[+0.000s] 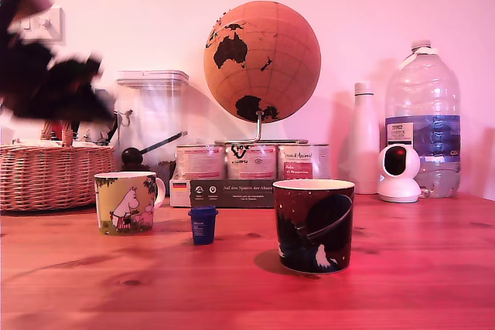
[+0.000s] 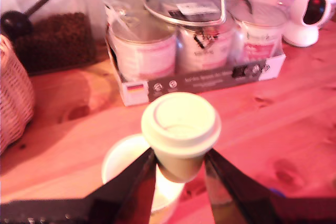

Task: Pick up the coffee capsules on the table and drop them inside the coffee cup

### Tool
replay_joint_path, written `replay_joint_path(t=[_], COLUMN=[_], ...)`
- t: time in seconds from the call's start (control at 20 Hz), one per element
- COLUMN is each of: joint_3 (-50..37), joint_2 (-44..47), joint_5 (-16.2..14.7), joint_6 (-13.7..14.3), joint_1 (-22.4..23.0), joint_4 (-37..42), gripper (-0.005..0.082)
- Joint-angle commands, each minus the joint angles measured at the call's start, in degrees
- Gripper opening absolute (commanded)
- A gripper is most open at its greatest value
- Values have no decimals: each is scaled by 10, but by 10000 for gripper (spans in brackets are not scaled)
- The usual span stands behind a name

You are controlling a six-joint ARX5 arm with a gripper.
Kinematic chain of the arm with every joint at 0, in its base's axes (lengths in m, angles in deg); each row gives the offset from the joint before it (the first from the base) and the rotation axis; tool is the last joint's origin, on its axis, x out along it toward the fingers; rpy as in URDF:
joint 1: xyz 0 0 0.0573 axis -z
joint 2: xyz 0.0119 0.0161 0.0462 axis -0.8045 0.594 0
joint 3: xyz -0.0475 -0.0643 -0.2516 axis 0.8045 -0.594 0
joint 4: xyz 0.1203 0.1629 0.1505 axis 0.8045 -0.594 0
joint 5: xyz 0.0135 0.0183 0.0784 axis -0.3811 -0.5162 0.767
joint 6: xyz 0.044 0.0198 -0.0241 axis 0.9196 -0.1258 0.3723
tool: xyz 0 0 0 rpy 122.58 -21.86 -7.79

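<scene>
Home setting: wooden table, globe, wicker basket, coffee tins, water bottle.

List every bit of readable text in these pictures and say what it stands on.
"TESCO": label of the large clear plastic water bottle.
Dark cardboard tray holding the tins: white line of print, too small to read.
Tin labels: blurred.
Small dark blue capsule: label unreadable.

table: knotty wood | basket: woven wicker | dark mug: glossy, probably ceramic
</scene>
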Motion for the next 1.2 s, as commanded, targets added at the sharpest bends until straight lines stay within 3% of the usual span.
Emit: replay_joint_path(t=[0.0,0.75,1.15], joint_3=[31,308,334], joint_2=[36,241,283], joint_5=[1,-6,-6], joint_6=[2,15,18], joint_1=[-8,-15,-14], joint_4=[-41,-345,-392], gripper=[128,128,128])
